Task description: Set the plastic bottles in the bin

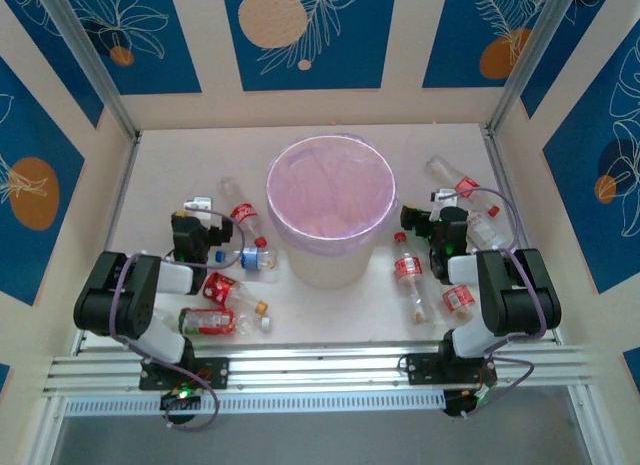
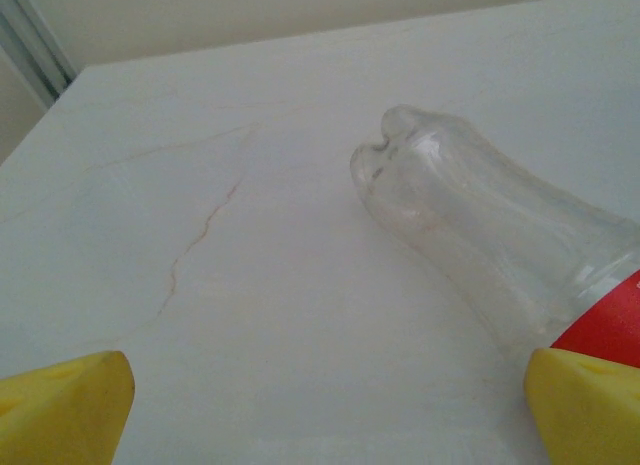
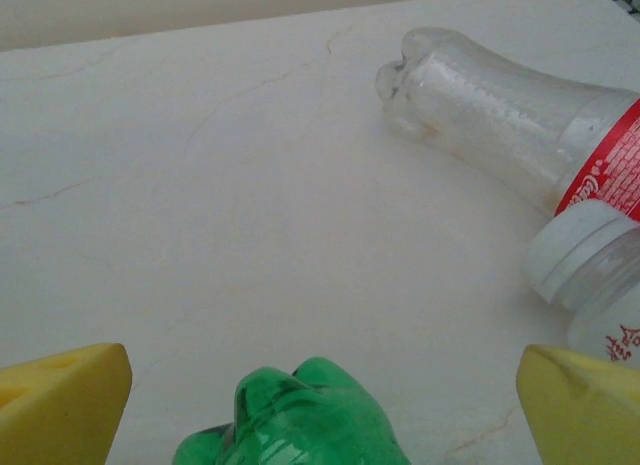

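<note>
The bin (image 1: 330, 247), a white pail with a pinkish liner, stands mid-table. Plastic bottles lie on both sides of it. My left gripper (image 1: 200, 205) is open left of the bin; its yellow fingertips (image 2: 65, 410) frame bare table, and a clear red-labelled bottle (image 2: 480, 245) lies just inside the right finger. My right gripper (image 1: 442, 197) is open right of the bin. The base of a green bottle (image 3: 300, 420) sits between its fingers without touching them. Beyond it lie a clear red-labelled bottle (image 3: 500, 115) and a white-capped one (image 3: 585, 255).
A blue-labelled bottle (image 1: 255, 257) and red-labelled ones (image 1: 222, 288) (image 1: 210, 322) lie by the left arm. Two more (image 1: 408, 270) (image 1: 458, 300) lie near the right arm. Enclosure walls ring the table, and an aluminium rail (image 1: 320, 370) runs along the near edge.
</note>
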Controlling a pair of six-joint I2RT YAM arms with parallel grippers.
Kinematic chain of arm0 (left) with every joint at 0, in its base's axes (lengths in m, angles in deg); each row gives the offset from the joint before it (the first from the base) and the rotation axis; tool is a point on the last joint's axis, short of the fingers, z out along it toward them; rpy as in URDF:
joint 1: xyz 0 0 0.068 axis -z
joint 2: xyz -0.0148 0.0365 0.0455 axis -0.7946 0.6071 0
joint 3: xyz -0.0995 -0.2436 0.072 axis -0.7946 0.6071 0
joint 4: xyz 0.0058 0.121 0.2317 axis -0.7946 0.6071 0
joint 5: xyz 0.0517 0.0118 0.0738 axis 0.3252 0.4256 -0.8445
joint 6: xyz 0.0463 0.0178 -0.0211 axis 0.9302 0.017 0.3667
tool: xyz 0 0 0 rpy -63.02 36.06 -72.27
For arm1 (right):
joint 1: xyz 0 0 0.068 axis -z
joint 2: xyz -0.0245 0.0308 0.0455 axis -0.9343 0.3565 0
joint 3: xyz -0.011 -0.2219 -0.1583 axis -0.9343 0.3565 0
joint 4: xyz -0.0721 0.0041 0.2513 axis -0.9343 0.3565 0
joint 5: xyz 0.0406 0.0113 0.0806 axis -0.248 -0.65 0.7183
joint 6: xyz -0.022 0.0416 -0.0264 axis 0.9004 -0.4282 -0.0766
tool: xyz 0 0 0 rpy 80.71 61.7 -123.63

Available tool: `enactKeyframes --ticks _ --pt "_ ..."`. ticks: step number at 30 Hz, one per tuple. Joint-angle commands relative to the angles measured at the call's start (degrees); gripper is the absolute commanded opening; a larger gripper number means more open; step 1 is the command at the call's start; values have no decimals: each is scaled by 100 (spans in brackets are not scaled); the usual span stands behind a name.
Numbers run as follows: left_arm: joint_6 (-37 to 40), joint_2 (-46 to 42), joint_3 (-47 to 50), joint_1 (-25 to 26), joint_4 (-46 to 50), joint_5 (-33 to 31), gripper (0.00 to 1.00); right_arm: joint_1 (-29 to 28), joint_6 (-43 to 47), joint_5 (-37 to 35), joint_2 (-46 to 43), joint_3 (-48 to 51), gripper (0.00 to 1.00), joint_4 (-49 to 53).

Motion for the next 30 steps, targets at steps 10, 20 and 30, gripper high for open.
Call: enactKeyframes --ticks 10,20,30 --pt "-1477 -2857 -2144 -79 5072 -1258 100 118 -185 -140 -1651 -2397 99 5290" --pt "-2165 -2691 -5237 8 8646 1689 94 430 -266 581 -1396 -4661 99 9619" --pt "-2299 -2231 -5727 723 8996 2711 92 167 -119 674 -539 -4370 100 10077"
